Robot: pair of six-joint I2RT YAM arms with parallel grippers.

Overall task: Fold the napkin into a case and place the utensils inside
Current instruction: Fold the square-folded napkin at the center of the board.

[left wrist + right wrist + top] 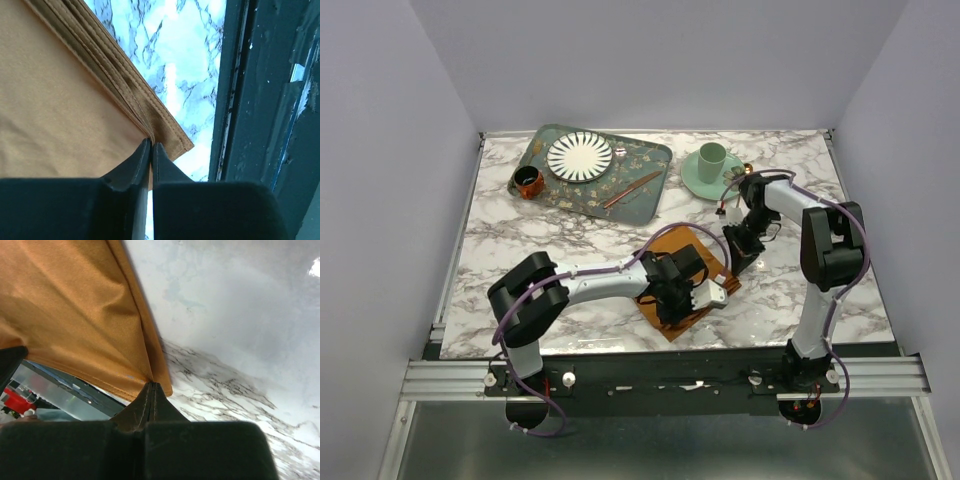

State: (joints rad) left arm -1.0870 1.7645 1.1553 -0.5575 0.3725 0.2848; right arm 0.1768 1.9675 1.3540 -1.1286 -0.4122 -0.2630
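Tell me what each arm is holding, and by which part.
Both hold the rust-orange cloth napkin: the right jaws pinch one corner, the left jaws its folded edge near another corner.

One napkin (680, 245), one tray (642, 160), two cups (711, 157), perhaps two utensils (632, 189).

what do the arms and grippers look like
The left arm and right arm are black with pale grey tube links, chunky rounded joints, and purple cables looped along them. The left gripper and right gripper have matte black fingers tapering to narrow wedge tips.
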